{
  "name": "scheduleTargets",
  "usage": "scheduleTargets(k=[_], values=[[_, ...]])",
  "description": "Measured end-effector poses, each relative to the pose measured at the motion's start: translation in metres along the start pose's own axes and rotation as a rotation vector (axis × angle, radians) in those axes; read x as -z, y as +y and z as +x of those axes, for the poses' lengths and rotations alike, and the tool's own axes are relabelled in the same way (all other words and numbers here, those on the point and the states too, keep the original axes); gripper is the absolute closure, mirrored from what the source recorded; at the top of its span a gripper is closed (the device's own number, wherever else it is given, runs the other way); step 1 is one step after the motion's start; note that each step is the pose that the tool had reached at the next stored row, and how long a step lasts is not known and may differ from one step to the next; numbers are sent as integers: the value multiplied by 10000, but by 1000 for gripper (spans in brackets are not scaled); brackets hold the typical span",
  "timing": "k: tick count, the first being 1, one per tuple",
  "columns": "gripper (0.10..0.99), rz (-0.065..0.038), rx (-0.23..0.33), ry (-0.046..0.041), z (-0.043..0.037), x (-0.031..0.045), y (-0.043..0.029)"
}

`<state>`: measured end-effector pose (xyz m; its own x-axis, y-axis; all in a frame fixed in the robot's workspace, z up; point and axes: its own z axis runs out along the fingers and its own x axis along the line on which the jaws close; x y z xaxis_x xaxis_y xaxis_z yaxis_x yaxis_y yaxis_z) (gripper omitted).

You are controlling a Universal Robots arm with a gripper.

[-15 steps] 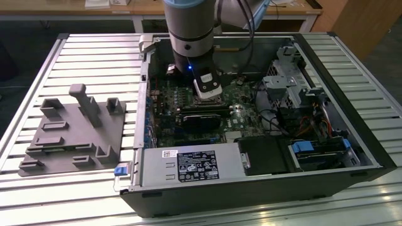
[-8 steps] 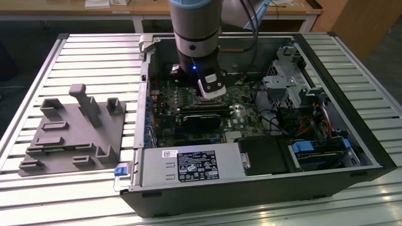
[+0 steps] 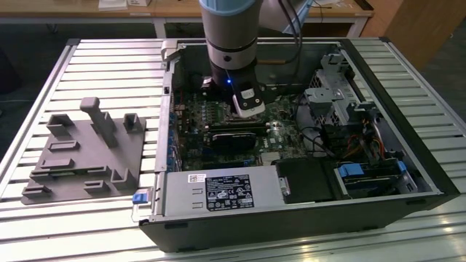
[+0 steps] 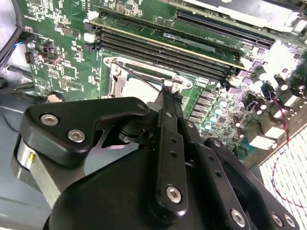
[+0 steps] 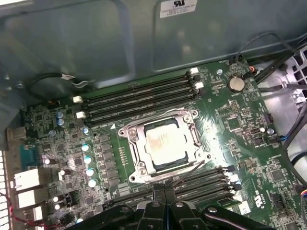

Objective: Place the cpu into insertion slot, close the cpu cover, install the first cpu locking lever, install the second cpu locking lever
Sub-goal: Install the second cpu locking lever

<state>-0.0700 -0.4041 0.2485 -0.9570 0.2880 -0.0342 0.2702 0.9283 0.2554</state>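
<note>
The gripper [image 5: 164,197], fingers pressed together (nothing between them), sits beside the cpu cover [image 5: 135,155] framing the seated cpu [image 5: 164,143].

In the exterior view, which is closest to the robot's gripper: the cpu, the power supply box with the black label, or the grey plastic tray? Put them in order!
Measured from the gripper:
1. The cpu, sitting in its socket on the green board right by the fingertips.
2. The power supply box, at the case's front edge.
3. The grey plastic tray, outside the case on the exterior view's left.
</note>
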Motion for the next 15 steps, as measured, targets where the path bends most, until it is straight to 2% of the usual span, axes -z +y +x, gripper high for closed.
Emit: scheduleTargets(k=[11,15], values=[[980,18,-16,55,5,-181,-48],[980,0,-19,62,39,-223,-69]])
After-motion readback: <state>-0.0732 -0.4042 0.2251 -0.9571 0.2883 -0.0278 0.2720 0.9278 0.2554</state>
